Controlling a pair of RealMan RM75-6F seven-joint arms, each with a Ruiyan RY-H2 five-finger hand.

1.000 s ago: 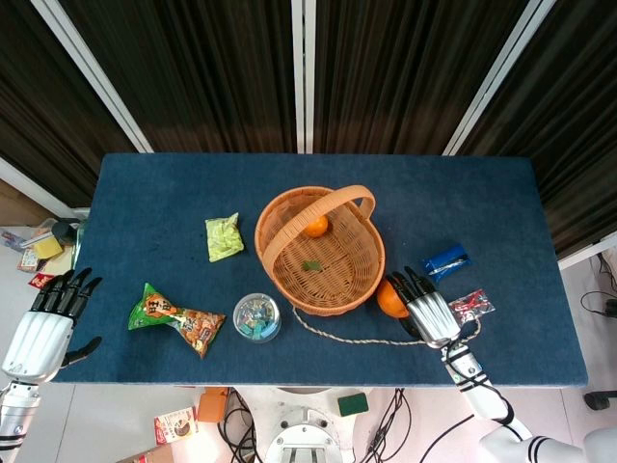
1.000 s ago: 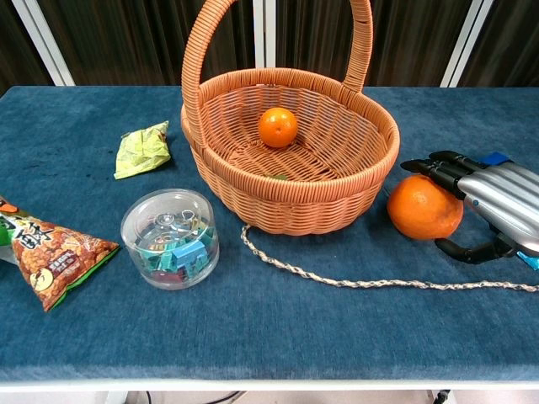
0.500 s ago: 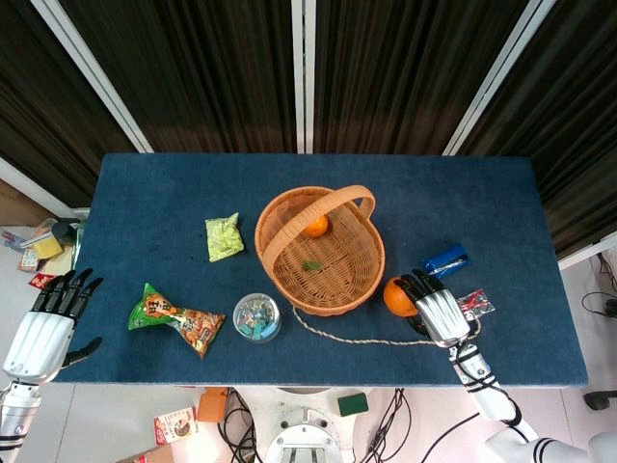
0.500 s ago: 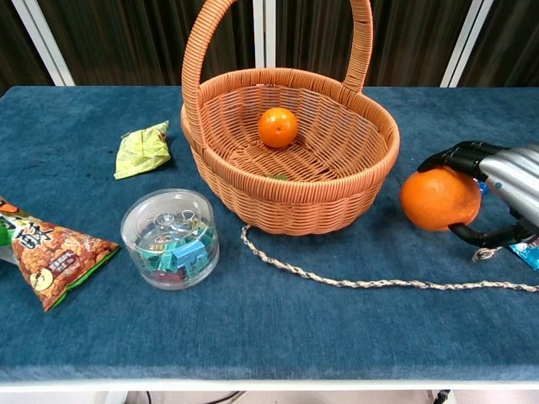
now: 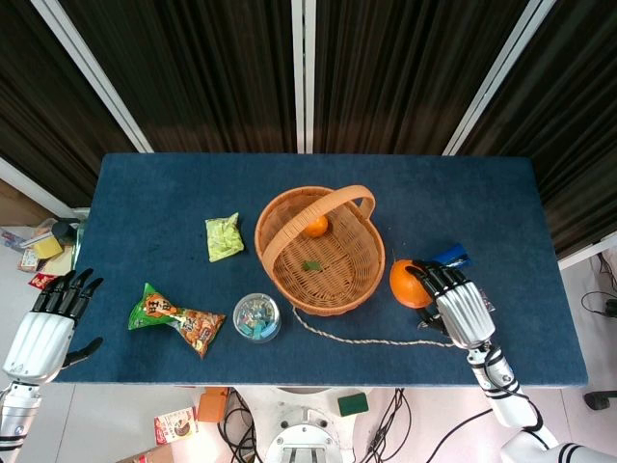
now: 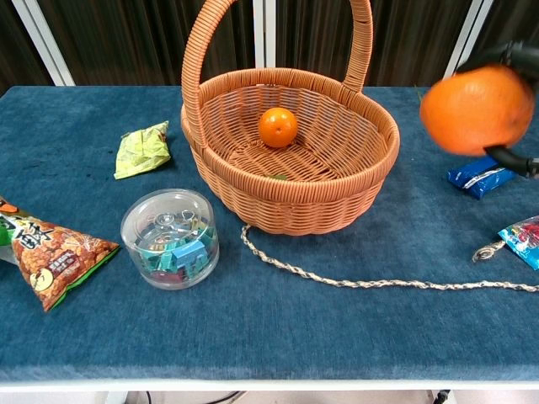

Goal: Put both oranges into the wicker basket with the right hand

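Gripping the lifted orange [image 6: 477, 109], right hand [image 5: 461, 307] (chest view clipping its fingers [image 6: 515, 52]); left hand [image 5: 43, 323] spread, empty.

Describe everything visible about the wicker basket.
The wicker basket is round, woven of orange-tan cane, with a tall arched handle across its rim. It stands upright on the blue table, mid-table. Inside lie one orange near the far wall and a small green scrap. A braided cord runs from its base toward the right.
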